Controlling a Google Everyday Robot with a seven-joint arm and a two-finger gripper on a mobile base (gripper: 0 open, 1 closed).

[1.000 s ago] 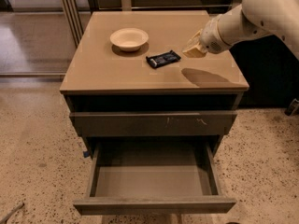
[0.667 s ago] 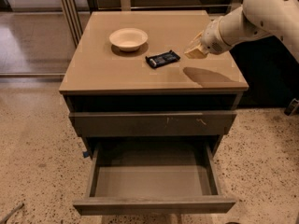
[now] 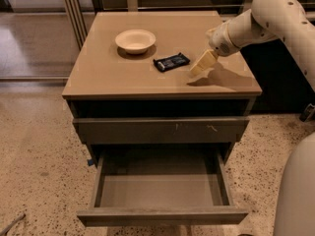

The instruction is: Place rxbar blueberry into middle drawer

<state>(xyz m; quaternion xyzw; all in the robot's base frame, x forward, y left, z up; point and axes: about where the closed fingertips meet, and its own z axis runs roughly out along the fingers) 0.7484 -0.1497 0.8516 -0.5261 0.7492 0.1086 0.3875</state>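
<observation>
- Speckled stone floor (image 3: 34, 171) all around a tan cabinet; flat tan surface (image 3: 98, 75) on top of it.
- Pincer (image 3: 203, 64) low over the right part of the surface, slanting down and to the left from the cream arm (image 3: 275, 14); tip very near the surface, touching or not cannot be told; how far open, cannot tell; no hold on the bar; dark shadow (image 3: 224, 78) just right of it.
- Just left of the pincer and apart from it: rxbar blueberry (image 3: 171, 62); flat on the surface, dark wrapper with pale lettering facing up, long side slanting slightly up to the right.
- Further left and farther back: cream round bowl (image 3: 135, 40); upright, near the bar, not touching it.
- Under the surface: dark open gap (image 3: 157, 108); beneath that, shut drawer front (image 3: 147, 130) with small pale scratches toward its right.
- Lowest: middle drawer (image 3: 162, 193); pulled well out toward the camera; plain front edge nearest, flat grey inner floor in full view.
</observation>
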